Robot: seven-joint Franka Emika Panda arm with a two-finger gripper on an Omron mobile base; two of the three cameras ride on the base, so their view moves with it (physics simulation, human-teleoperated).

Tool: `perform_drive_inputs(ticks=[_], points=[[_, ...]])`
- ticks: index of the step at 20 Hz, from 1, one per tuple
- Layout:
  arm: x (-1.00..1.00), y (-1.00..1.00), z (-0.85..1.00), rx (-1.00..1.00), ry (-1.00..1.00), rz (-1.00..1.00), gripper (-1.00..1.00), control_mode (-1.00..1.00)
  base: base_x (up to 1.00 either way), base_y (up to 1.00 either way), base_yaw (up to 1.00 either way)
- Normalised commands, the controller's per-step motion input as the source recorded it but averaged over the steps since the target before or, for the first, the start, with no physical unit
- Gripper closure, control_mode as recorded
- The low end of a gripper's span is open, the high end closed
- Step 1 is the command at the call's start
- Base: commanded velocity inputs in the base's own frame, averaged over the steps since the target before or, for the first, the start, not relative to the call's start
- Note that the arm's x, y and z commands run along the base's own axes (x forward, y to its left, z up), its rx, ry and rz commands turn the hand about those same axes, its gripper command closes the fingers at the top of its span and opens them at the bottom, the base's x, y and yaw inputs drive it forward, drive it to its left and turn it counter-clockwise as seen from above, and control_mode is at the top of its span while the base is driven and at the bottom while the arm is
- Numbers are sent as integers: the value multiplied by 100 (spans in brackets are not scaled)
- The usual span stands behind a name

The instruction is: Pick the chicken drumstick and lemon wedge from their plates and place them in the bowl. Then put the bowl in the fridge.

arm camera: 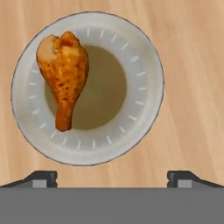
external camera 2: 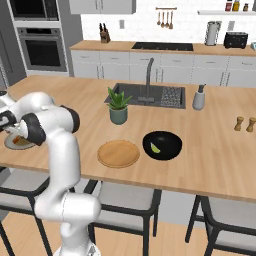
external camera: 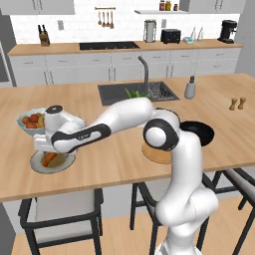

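I find the tool (arm camera: 112, 177) open above the grey plate (arm camera: 144, 65) on the worktop (arm camera: 192, 87), gripping nothing. The drumstick (arm camera: 63, 74) lies on that plate. The lemon wedge (external camera 2: 155, 148) sits in the black bowl (external camera 2: 170, 137), beside the wooden plate (external camera 2: 118, 153).

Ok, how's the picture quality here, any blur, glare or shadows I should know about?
Hand view: sharp, even light, the glossy orange-brown chicken drumstick clear on the round grey plate with a brownish centre, no strong shadow. Left base view: soft and slightly blurred; the white arm covers part of that plate. Right base view: equally soft, the pale lemon wedge tiny inside the round black bowl.
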Motion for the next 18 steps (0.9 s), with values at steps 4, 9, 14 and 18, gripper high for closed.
perform_drive_inputs(ticks=[4,9,14,18], points=[[35,13,-37,0,6,0,-100,-100,0,0,0],[38,1,-28,0,5,0,-100,-100,0,0,0],[26,9,-35,0,4,0,-100,-100,0,0,0],[22,16,-31,0,0,0,-100,-100,0,0,0]])
